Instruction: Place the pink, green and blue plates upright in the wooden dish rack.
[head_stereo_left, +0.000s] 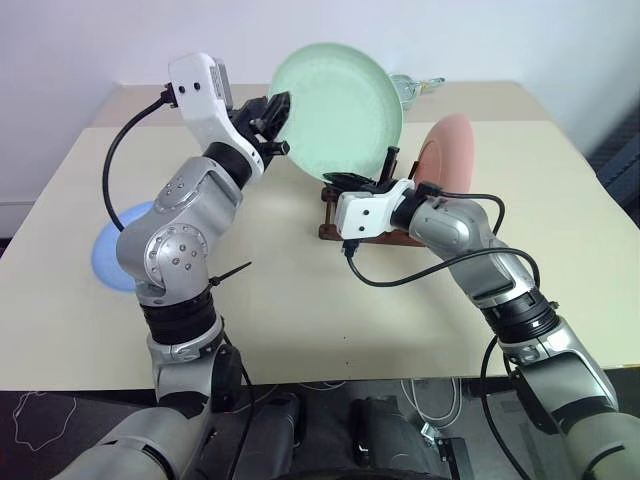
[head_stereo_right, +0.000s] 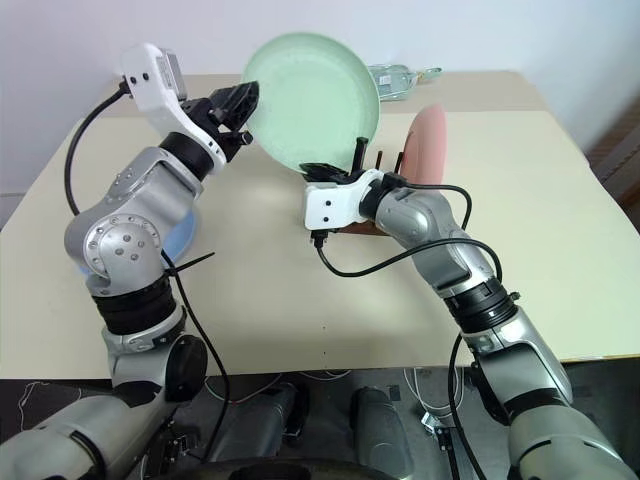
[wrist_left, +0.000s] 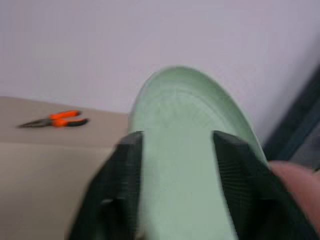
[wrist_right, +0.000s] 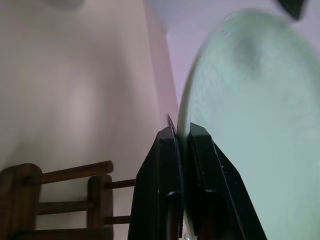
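Beige desk (head_stereo_left: 300, 310): right gripper (wrist_right: 182, 132) fingers clamp the green plate (head_stereo_left: 340, 110)'s rim; left gripper (head_stereo_left: 275, 120) fingers stand apart short of it. One thin pinch could let it swing.

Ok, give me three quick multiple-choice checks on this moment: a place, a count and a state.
1. Where is the blue plate? A held in the air; B flat on the table; C leaning on a wall.
2. How many plates stand in the rack? A none; B one; C two.
3. The right tool is: A open; B shut on the green plate; C shut on nothing.
Answers: B, it lies at the robot's left; B, the pink plate alone stands there; B, its fingers pinch the rim.
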